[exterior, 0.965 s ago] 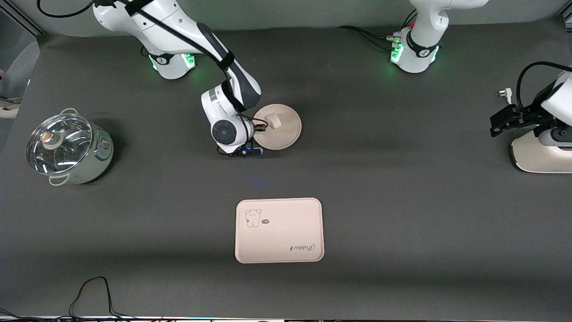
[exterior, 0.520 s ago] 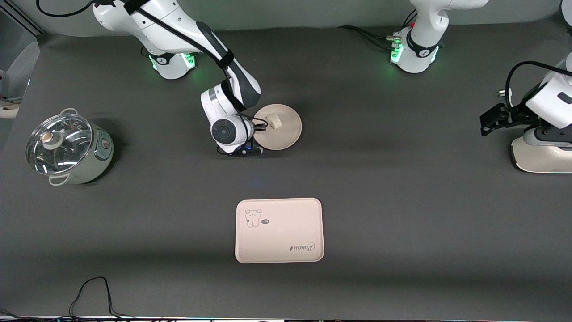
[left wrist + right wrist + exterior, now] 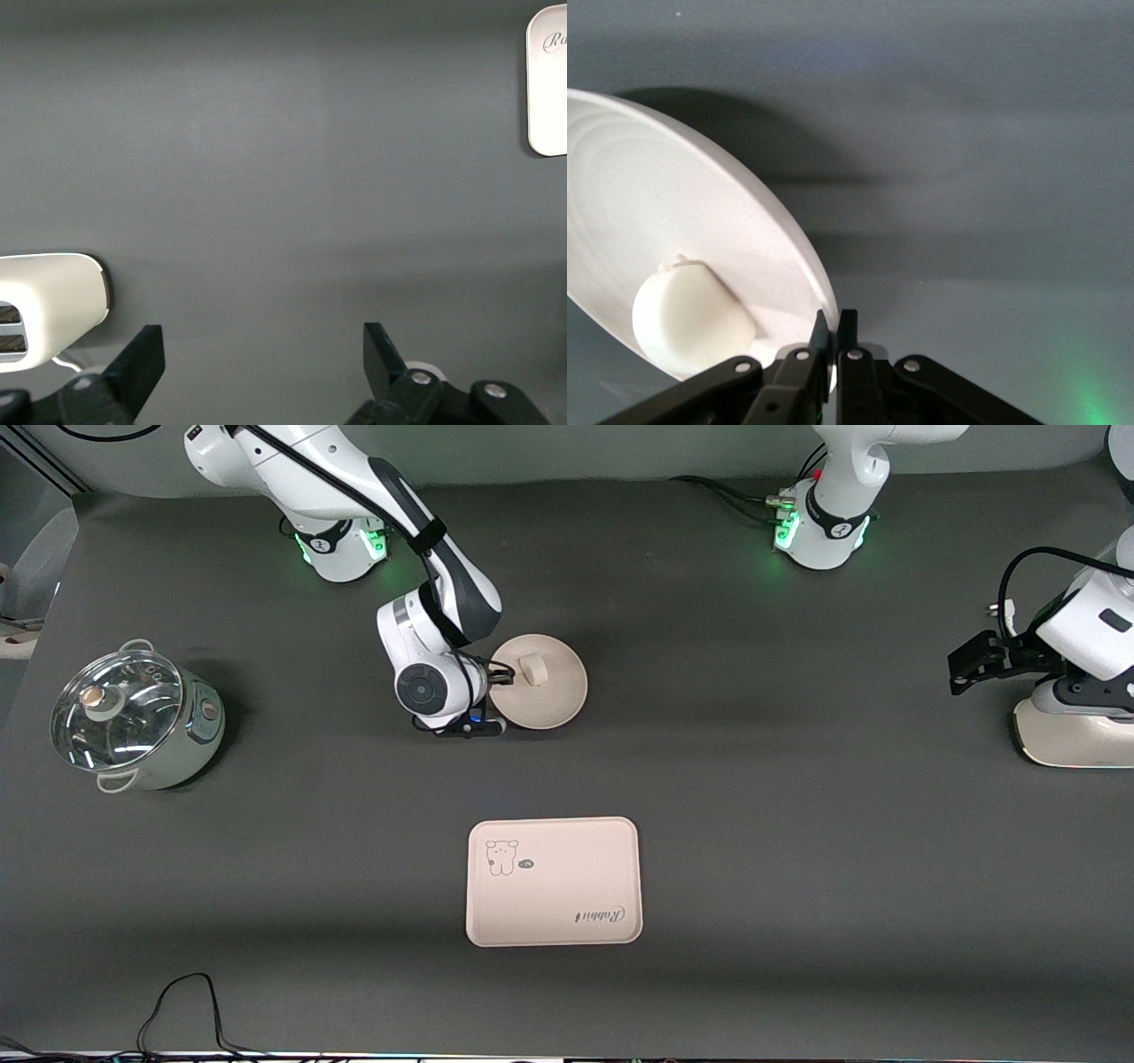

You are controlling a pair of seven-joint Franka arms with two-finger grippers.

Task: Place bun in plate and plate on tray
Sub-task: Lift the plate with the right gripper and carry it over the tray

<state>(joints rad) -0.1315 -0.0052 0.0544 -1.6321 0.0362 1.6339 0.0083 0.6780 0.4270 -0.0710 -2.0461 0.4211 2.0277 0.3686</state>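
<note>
The round cream plate [image 3: 542, 688] carries the small cream-white bun [image 3: 532, 670] and is lifted off the table, tilted. My right gripper [image 3: 499, 679] is shut on the plate's rim at the edge toward the right arm's end; in the right wrist view the jaws pinch the rim [image 3: 824, 305] with the bun [image 3: 691, 319] resting inside. The pink rectangular tray [image 3: 553, 881] with its bear drawing lies nearer the front camera. My left gripper [image 3: 966, 662] is open and empty at the left arm's end of the table; its wrist view shows a corner of the tray [image 3: 547, 84].
A glass-lidded pot [image 3: 133, 719] stands at the right arm's end of the table. A cream-white appliance [image 3: 1067, 731] sits under the left arm, also seen in the left wrist view [image 3: 49, 305]. A black cable [image 3: 182, 1001] lies at the front edge.
My right gripper has lifted the plate with the bun and shifted it slightly toward the right arm's end. The left gripper moved a little inward from the table's end.
</note>
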